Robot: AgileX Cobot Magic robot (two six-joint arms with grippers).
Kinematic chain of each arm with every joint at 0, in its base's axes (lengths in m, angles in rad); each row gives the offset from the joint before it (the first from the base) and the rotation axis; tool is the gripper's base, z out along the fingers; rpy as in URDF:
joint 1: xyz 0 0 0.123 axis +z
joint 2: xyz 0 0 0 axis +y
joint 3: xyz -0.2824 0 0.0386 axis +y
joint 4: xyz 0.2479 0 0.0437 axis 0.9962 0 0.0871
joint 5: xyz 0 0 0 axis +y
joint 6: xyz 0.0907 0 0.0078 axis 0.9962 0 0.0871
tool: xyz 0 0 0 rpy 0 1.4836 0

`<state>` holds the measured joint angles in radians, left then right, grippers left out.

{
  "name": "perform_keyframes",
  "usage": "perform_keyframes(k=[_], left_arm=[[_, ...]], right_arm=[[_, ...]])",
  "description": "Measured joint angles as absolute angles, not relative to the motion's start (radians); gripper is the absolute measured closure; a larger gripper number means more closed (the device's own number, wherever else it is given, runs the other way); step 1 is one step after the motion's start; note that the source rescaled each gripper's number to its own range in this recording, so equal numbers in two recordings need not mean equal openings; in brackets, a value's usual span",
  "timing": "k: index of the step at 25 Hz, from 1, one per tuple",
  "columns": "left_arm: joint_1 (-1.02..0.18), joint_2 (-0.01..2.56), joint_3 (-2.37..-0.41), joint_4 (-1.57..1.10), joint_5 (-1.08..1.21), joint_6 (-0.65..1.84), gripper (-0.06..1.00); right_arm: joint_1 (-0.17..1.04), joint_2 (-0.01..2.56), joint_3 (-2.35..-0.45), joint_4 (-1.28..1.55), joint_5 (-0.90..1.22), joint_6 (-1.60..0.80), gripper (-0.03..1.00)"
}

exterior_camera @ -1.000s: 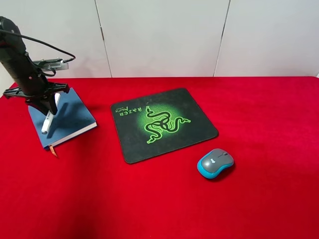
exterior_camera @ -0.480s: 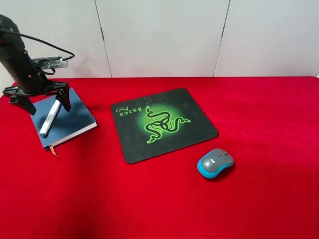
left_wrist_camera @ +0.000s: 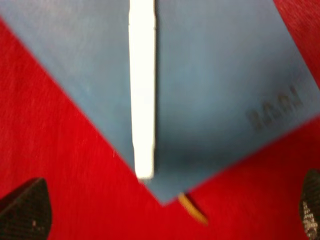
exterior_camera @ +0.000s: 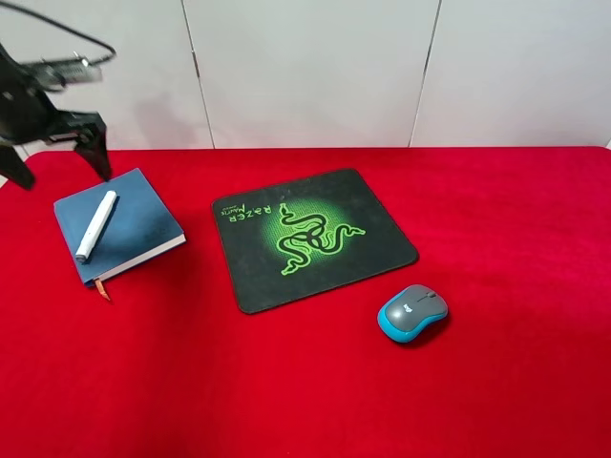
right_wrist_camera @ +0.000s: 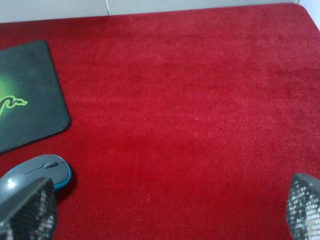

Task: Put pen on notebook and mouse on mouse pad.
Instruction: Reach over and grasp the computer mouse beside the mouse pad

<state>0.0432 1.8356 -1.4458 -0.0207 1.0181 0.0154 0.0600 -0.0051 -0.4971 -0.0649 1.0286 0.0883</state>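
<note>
The white pen (exterior_camera: 95,225) lies flat on the blue notebook (exterior_camera: 134,229) at the left of the table, untouched. My left gripper (exterior_camera: 55,162) hovers open above the notebook's far edge, holding nothing. In the left wrist view the pen (left_wrist_camera: 142,100) rests lengthwise on the notebook (left_wrist_camera: 220,75), between the spread fingertips (left_wrist_camera: 25,215). The grey and teal mouse (exterior_camera: 412,313) sits on the red cloth just off the near right corner of the black Razer mouse pad (exterior_camera: 310,239). My right gripper (right_wrist_camera: 165,210) is open above the cloth, with the mouse (right_wrist_camera: 37,172) beside one fingertip (right_wrist_camera: 25,210).
Red cloth (exterior_camera: 496,219) covers the whole table, with a white wall behind. The orange ribbon bookmark (left_wrist_camera: 192,209) pokes out past the notebook's near corner. The right arm does not show in the exterior high view.
My left gripper opened, let go of the pen on the notebook, then rose and drew back toward the far left. The mouse and pad have not moved.
</note>
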Motion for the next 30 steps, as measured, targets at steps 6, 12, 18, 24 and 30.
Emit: perform_keyframes(k=[6, 12, 18, 24, 30], left_arm=[[0.043, 1.685, -1.446, -0.021, 1.154, 0.007, -0.05], [0.043, 1.509, -1.403, -0.021, 1.167, 0.007, -0.05], [0.043, 1.288, -1.259, -0.021, 1.168, -0.007, -0.05], [0.043, 1.052, -1.067, -0.021, 1.169, -0.010, -0.05], [0.043, 0.794, -0.895, -0.021, 1.171, -0.011, -0.04]], right_arm=[[0.060, -0.005, -0.497, -0.065, 1.029, 0.088, -0.03], [0.060, -0.005, -0.497, -0.065, 1.029, 0.088, -0.03], [0.060, -0.005, -0.497, -0.065, 1.029, 0.088, -0.03], [0.060, -0.005, -0.497, -0.065, 1.029, 0.088, -0.03], [0.060, -0.005, -0.497, -0.065, 1.029, 0.088, -0.03]])
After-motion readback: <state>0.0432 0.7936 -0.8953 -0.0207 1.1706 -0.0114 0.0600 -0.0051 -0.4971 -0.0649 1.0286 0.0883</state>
